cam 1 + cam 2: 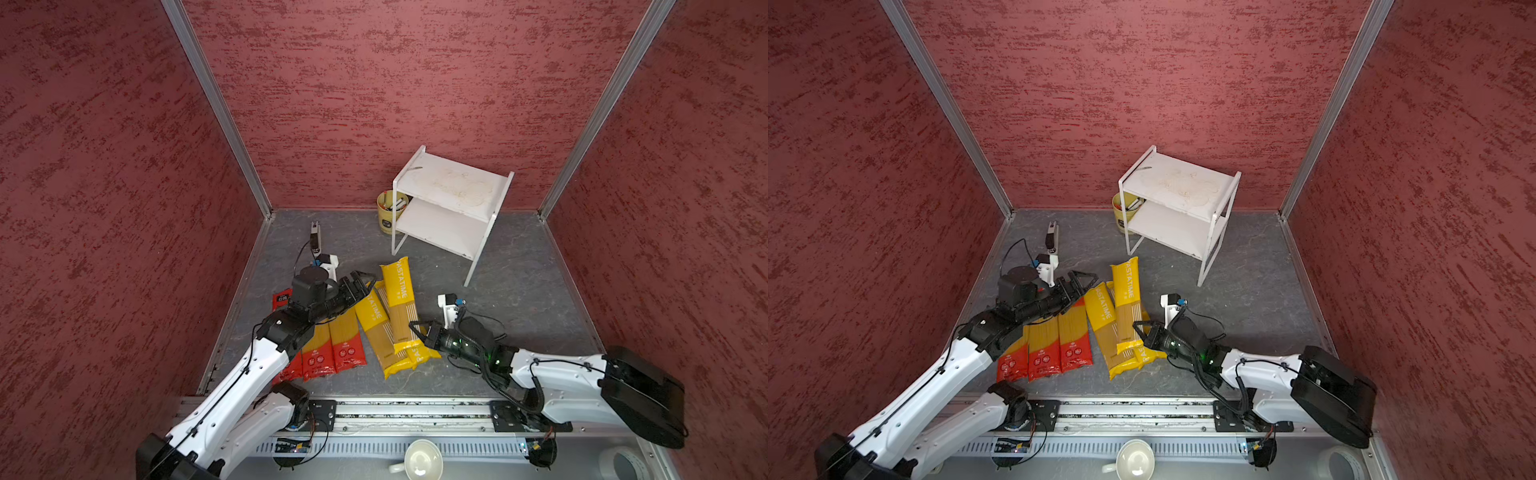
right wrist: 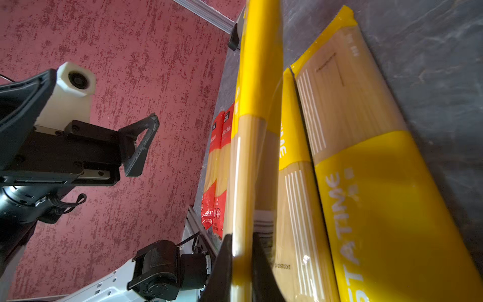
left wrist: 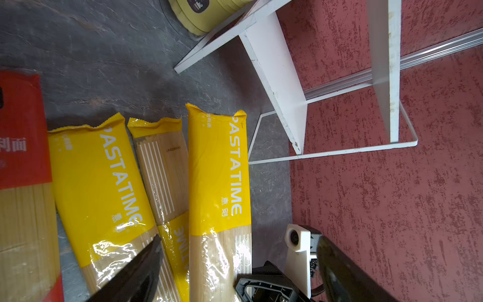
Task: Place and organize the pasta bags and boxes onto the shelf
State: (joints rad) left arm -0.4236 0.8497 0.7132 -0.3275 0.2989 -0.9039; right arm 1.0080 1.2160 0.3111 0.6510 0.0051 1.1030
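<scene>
Two yellow PASTATIME packs lie bunched on the floor in both top views. My right gripper [image 1: 418, 335] [image 2: 241, 251] is shut on the near end of the uppermost yellow pack [image 1: 399, 297] [image 1: 1126, 291] [image 2: 258, 104], which is held in the air above the other two. My left gripper [image 1: 367, 282] [image 3: 239, 238] hangs open just above the far ends of the yellow packs, holding nothing. Three red-ended packs [image 1: 332, 347] [image 1: 1054, 347] lie side by side under the left arm. The white shelf [image 1: 453, 187] [image 1: 1179, 183] stands at the back, both boards bare.
A yellow cup of pens [image 1: 388, 214] sits against the shelf's left side. A small black device [image 1: 315, 237] lies on the floor at the back left. Red walls close in three sides. A white mug [image 1: 422, 459] and a tape roll [image 1: 623, 463] sit below the front rail.
</scene>
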